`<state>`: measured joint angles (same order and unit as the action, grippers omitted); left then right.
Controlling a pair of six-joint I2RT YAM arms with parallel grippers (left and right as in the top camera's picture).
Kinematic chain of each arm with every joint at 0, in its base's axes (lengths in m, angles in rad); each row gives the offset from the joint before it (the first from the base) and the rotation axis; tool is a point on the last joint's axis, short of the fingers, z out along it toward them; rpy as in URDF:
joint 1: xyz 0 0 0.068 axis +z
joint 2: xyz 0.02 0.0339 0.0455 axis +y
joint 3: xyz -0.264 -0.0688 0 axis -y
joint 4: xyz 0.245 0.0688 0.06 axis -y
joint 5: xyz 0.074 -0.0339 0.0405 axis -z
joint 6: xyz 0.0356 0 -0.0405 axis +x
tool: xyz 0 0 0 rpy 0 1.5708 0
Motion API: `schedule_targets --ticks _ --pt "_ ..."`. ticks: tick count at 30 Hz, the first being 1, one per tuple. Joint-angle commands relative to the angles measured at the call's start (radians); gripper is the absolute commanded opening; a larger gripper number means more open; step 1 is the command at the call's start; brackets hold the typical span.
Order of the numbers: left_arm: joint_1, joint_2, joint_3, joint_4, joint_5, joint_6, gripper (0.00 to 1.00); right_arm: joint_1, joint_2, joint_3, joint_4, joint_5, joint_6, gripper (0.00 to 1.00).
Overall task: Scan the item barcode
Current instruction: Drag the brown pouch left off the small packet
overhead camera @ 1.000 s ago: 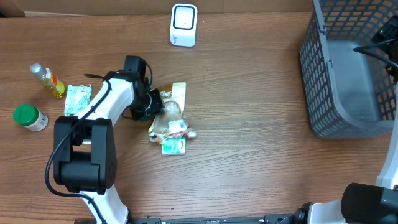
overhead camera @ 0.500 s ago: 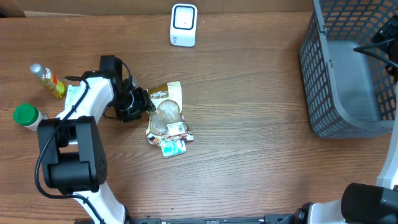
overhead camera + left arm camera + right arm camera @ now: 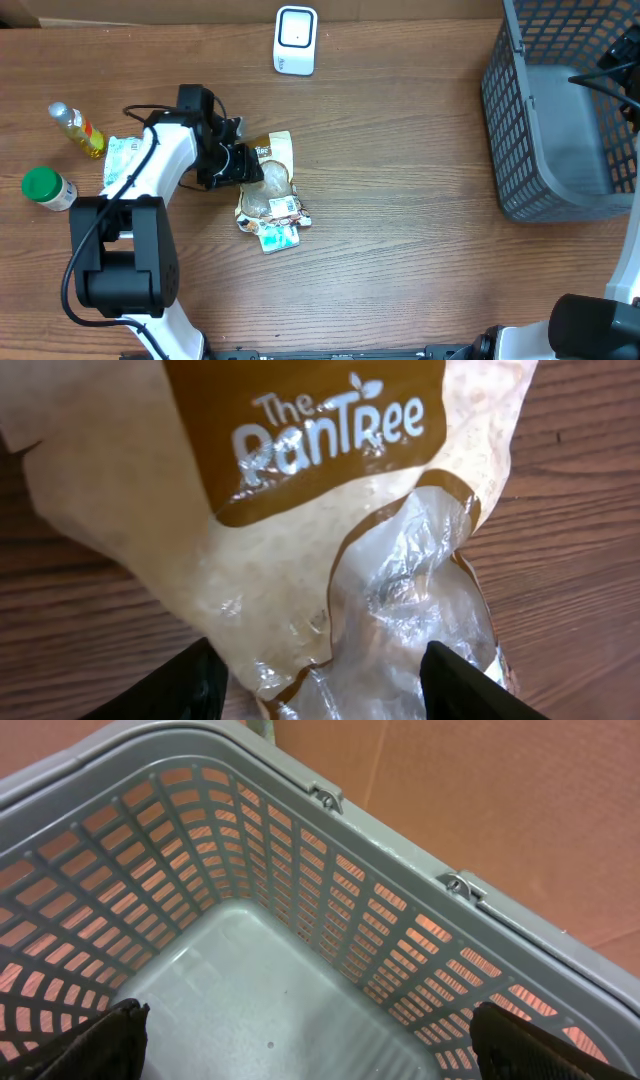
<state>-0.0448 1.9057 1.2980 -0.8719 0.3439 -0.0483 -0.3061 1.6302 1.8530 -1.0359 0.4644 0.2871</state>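
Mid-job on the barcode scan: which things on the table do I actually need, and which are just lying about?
For the job:
- tan-and-clear plastic food bag
- white box-shaped scanner
- left gripper, open, at the bag's left edge, with one finger over the bag

Lying about:
- small bottle of yellow liquid
- green-lidded jar
- green-and-white sachet
- grey plastic mesh basket

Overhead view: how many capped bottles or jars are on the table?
2. A yellow bottle is at the far left; a green-capped jar sits just below it in the picture. The left arm may hide others.
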Motion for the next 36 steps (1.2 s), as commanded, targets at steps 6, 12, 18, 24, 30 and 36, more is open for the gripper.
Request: schedule_targets --ticks 6,12,18,24,30,36 --pt "-0.077 -0.028 -0.009 -0.018 -0.143 -0.081 0.32 0.0 -0.001 0.005 0.005 0.014 -0.004 1.0" --pt "-0.08 -0.029 -0.014 0.026 -0.261 -0.291 0.07 0.0 -0.001 0.005 0.005 0.014 -0.004 1.0" --pt "0.008 -0.029 -0.014 0.105 -0.186 -0.427 0.09 0.0 -0.001 0.005 0.005 0.014 -0.004 1.0" --pt "0.074 -0.045 -0.01 0.125 -0.064 -0.385 0.29 0.0 -0.001 0.005 0.005 0.014 -0.004 1.0" --pt "0.091 -0.137 -0.01 0.093 -0.059 -0.34 0.42 0.0 -0.001 0.005 0.005 0.014 -0.004 1.0" --pt "0.09 -0.269 -0.01 0.071 -0.062 -0.324 0.55 0.0 -0.001 0.005 0.005 0.014 -0.004 1.0"
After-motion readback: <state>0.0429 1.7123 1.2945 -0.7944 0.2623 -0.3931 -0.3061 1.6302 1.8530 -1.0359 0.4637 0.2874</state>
